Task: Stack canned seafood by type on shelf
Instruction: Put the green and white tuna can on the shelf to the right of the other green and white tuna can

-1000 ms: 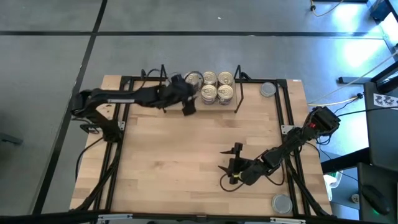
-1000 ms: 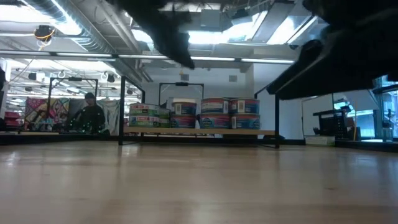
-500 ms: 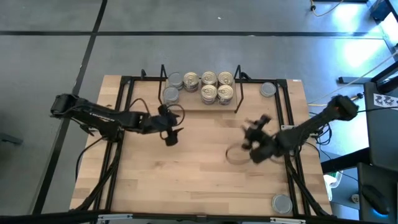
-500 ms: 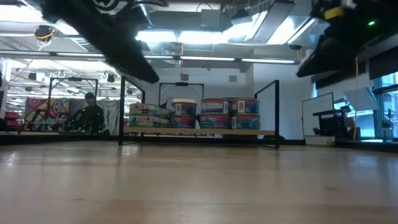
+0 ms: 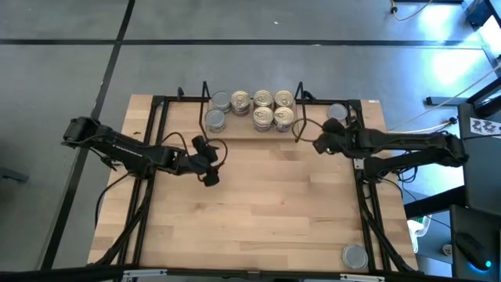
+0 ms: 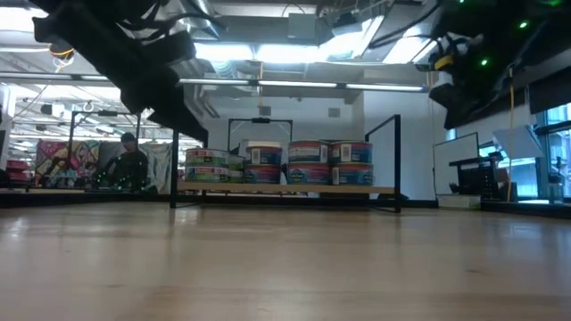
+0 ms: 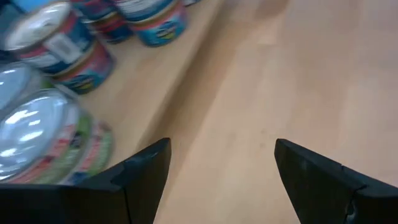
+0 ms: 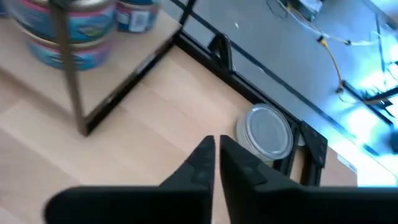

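Right hand (image 5: 319, 144) nearer: fingers pressed together, empty, hovering just off shelf's (image 5: 266, 133) right end. Loose grey tin (image 5: 337, 113) sits on surface's (image 5: 258, 204) far right corner, just beyond that hand, away from shelf. Second loose tin (image 5: 355, 255) at near right edge, well apart. Left hand (image 5: 210, 163) spread wide, empty, before shelf's left end.

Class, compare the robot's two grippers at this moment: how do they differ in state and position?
The left gripper has its jaws wide apart; the right gripper has its jaws shut, empty. The left gripper hangs over the table in front of the shelf; the right gripper is beside the shelf's right end, near a loose grey-topped can. Neither holds anything.
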You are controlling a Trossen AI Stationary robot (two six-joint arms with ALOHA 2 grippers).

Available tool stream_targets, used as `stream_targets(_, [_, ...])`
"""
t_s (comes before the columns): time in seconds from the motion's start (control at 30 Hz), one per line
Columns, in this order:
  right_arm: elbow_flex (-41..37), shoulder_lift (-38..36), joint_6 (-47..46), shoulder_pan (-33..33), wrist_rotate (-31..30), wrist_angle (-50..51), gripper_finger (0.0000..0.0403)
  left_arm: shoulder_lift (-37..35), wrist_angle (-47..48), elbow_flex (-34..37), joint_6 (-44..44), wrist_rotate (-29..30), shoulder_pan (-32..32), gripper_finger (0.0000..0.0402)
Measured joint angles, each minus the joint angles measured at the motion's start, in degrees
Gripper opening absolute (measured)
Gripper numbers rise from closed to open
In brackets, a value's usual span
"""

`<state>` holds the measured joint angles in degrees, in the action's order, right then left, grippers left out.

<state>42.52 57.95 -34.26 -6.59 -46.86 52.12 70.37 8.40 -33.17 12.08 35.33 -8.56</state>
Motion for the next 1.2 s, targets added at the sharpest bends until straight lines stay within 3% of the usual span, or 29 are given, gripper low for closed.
stream_targets(0.1, [0.00,1.08,1.56,-3.49,0.40,-0.17,0.0005,0.00,1.96,0.00,-0.17,1.81,0.15,0.0285])
stream_targets(0.27, [-0.52,2.02,-1.16,-10.73,0.79,-0.96,0.0011,0.02,7.19,0.00,1.32,1.96,0.17,0.0285])
stream_targets(0.63, [-7.83,2.19,-12.53,-25.35,10.35,-12.37,0.0016,0.04,9.30,0.00,1.03,2.05,-3.18,0.0285])
stream_targets(0.97, [-14.92,2.21,-23.00,-28.05,7.97,-27.54,0.0015,0.04,9.03,0.00,-0.46,2.03,-6.08,0.0285])
stream_targets(1.2, [-16.65,4.21,-28.30,-28.09,0.89,-34.66,0.0014,0.04,8.88,0.00,-0.46,2.03,-6.17,0.0285])
